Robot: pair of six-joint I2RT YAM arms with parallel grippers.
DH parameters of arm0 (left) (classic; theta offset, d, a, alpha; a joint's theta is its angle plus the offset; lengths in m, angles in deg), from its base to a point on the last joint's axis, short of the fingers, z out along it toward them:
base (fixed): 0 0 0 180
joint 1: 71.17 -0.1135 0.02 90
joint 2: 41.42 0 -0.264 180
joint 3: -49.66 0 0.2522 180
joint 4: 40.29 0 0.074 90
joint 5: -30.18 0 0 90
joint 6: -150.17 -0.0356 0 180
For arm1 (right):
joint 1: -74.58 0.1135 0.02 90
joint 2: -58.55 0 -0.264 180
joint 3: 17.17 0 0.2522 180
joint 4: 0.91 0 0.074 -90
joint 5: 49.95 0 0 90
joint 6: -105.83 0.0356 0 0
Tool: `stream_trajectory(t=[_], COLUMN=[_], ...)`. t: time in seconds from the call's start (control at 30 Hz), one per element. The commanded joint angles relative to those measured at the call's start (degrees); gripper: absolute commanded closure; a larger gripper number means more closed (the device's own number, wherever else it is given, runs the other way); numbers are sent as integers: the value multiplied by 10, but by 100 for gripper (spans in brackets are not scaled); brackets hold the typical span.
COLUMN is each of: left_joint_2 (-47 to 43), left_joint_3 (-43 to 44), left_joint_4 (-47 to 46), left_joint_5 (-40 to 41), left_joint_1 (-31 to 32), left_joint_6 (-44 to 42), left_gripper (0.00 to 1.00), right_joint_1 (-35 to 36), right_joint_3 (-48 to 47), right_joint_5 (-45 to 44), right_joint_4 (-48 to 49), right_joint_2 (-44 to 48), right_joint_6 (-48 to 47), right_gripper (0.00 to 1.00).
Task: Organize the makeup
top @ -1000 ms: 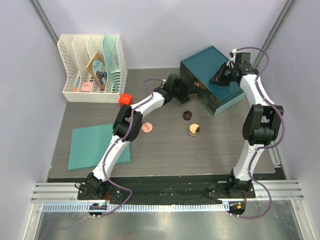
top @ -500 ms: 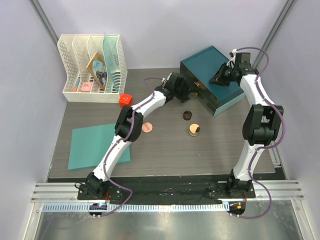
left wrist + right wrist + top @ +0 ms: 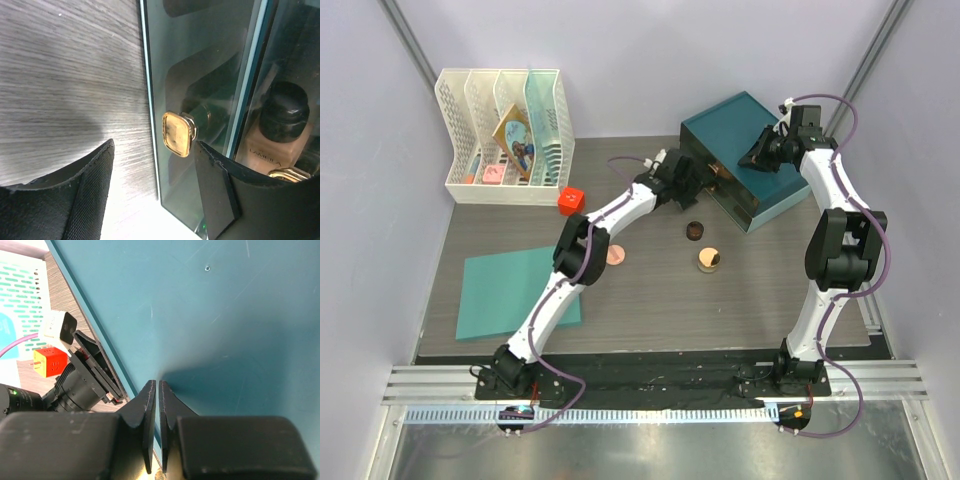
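Behind glass [image 3: 200, 60] beside the left gripper [image 3: 155, 149] stands a bottle [image 3: 280, 131].

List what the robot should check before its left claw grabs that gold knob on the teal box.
1. Left claw open wide enough: ok, its fingers stand well apart.
2. Gold knob between the fingers: ok, though it sits nearer one finger.
3. Knob not gripped yet: ok, a gap shows on the left side.
4. Right claw steadying the teal box: it is shut with its tips at the box top; whether it presses, cannot tell.
5. Room for the glass door to swing: cannot tell; a dark brown jar stands on the table in front.
6. Bottle behind the glass clear of the door: cannot tell.
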State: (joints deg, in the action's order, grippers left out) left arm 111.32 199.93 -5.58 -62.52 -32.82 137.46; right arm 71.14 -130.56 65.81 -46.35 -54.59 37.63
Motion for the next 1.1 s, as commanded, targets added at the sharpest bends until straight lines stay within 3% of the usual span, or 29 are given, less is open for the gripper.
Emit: stream_trajectory(t=[0.0,0.2,0.43,0.9,1.07], left_joint_2=[12,15,4,-118,-189], left_joint_3=[32,43,45,-116,-228], left_joint_4=[6,36,130,172,154], left_joint_5=[42,63,74,88,96], left_joint_1=[6,5,4,-33,-40], left_joint_6=[-14,-22,-34,-99,-107], left_gripper=[35,34,45,46,45], right_joint_1=[7,7,7,7,7], right_joint_3=[53,54,52,48,46], right_joint_5=[-53,-51,-53,-53,-54], right_joint_4=[-168,-167,-167,-167,-166], right_joint_2=[-66,-68,-71,-77,-79], right_joint_6=[-30,-28,-30,-28,-28], right_gripper=[87,87,87,87,87])
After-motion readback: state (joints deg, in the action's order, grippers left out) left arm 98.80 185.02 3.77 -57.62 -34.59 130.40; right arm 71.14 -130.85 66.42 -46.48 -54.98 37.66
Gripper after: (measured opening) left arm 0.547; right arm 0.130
